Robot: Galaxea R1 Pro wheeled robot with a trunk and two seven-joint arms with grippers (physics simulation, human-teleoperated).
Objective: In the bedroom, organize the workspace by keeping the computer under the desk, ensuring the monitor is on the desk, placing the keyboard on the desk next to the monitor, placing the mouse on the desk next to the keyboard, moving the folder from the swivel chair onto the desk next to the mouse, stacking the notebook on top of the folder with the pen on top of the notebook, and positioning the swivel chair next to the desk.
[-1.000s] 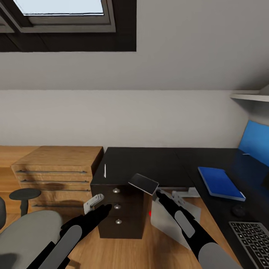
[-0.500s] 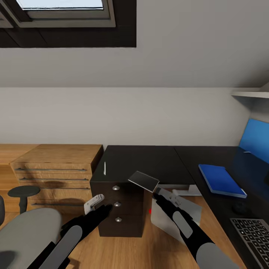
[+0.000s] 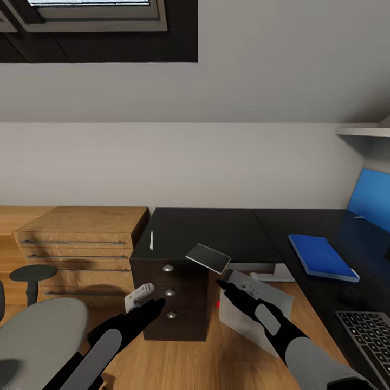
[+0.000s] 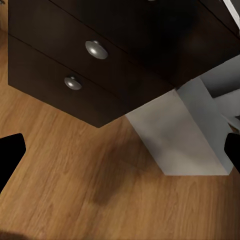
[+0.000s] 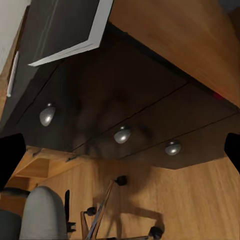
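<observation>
Swivel chair [image 3: 38, 330] seat seen at 8 o'clock. Left gripper [image 3: 142, 296] spread wide over floor, nothing held. Right gripper [image 3: 221, 276] open, nothing held; notebook rests on desk's front edge, jutting over drawer front. Computer [image 3: 254, 311] seen at 5 o'clock, under desk [image 3: 216, 230]. Keyboard [image 3: 368, 336] at 4 o'clock. Pen [image 3: 151, 240] lies at desk's left edge. Folder [image 3: 322, 256] rests on desk at 3 o'clock.
</observation>
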